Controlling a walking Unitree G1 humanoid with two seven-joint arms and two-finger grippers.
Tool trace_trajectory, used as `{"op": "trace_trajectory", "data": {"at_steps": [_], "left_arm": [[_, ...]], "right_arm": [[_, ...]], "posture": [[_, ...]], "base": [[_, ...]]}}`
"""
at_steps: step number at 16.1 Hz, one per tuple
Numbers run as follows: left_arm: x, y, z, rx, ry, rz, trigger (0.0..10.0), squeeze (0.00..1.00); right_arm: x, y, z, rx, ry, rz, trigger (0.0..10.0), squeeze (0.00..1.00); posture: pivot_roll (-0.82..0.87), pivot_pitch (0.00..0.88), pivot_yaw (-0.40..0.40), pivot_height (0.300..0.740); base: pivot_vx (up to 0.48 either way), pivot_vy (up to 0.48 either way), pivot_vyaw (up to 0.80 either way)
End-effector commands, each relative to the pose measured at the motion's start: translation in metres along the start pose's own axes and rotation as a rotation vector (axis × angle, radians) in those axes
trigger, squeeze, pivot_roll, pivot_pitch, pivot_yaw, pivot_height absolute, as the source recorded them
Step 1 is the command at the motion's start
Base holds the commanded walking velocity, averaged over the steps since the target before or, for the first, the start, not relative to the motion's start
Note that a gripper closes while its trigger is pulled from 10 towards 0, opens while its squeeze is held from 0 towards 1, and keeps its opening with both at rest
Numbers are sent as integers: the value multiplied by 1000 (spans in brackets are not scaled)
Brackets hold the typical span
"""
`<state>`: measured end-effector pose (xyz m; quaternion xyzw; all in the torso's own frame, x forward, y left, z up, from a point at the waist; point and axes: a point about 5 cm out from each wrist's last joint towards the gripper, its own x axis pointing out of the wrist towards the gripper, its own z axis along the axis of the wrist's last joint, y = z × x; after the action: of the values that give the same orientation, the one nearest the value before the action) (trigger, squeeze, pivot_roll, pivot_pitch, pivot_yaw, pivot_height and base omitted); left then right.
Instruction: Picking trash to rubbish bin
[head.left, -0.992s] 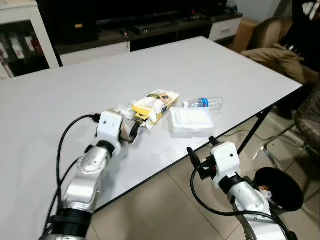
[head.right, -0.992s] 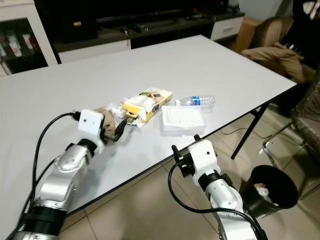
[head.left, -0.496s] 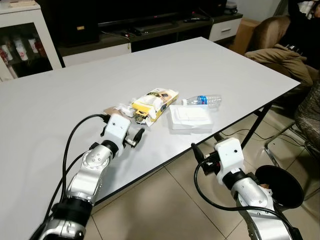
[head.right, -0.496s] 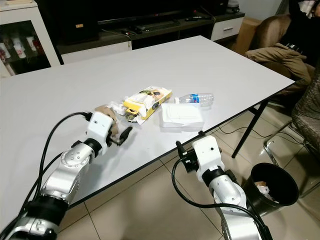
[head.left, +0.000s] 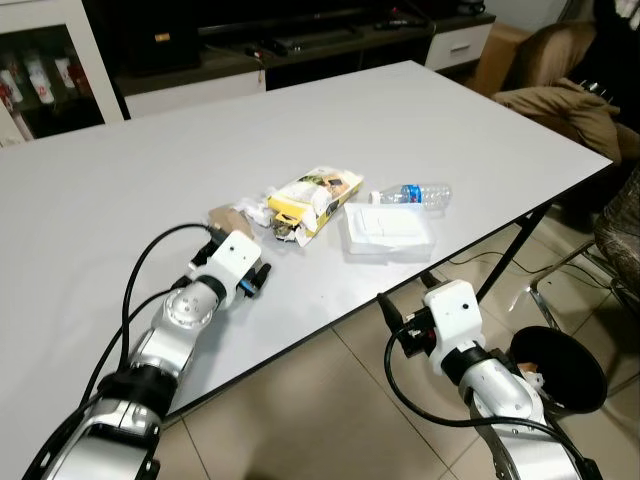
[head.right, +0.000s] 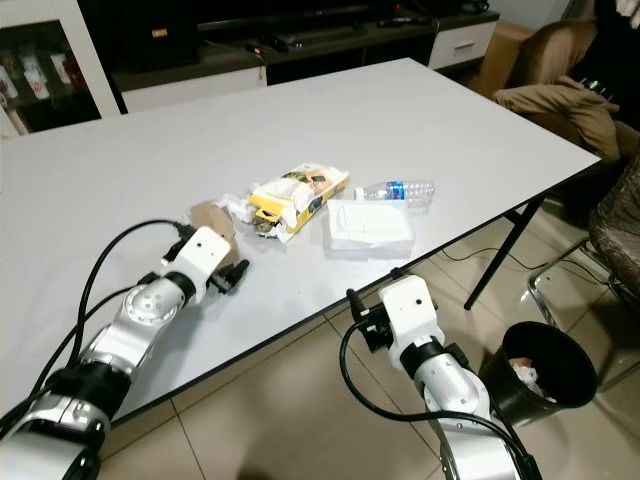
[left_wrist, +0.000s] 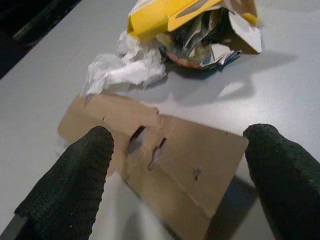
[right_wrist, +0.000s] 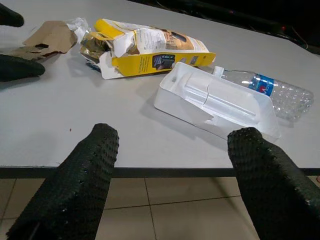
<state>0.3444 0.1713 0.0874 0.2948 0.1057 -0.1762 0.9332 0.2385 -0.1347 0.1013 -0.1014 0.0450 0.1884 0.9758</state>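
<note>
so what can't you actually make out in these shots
- Bin contents: something pale inside in the right eye view, too small to identify.
- Print on the yellow box: too small to read in any view.
- Cardboard piece: its near end is blurred in the left wrist view, so contact with the left gripper is unclear.
- Bottle: partly hidden by the white tray in the right wrist view.

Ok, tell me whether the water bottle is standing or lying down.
Lying down. The water bottle rests on its side on the table, cap toward the white plastic tray beside it.
</note>
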Motion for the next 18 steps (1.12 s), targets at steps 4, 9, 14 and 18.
{"op": "trace_trajectory", "data": {"at_steps": [4,9,14,18], "left_arm": [[11,-1,4,121,27,51,10000,0],[19,-1,8,196,54,67,10000,0],[20,-2,4,257,83,64,10000,0],[18,0,-5,270,138,73,0,0]], "right_arm": [[0,1,4,43,-7,-3,10000,0],[-9,27,11,171,-2,297,10000,0],[-15,40,13,186,36,446,10000,0],[-14,43,15,179,45,474,10000,0]], "posture": [[-186,26,-21,740],[-193,20,-15,740],[-199,1,-10,740],[-196,0,-13,740]], "base": [[0,0,0],[0,0,0],[0,0,0],[0,0,0]]}}
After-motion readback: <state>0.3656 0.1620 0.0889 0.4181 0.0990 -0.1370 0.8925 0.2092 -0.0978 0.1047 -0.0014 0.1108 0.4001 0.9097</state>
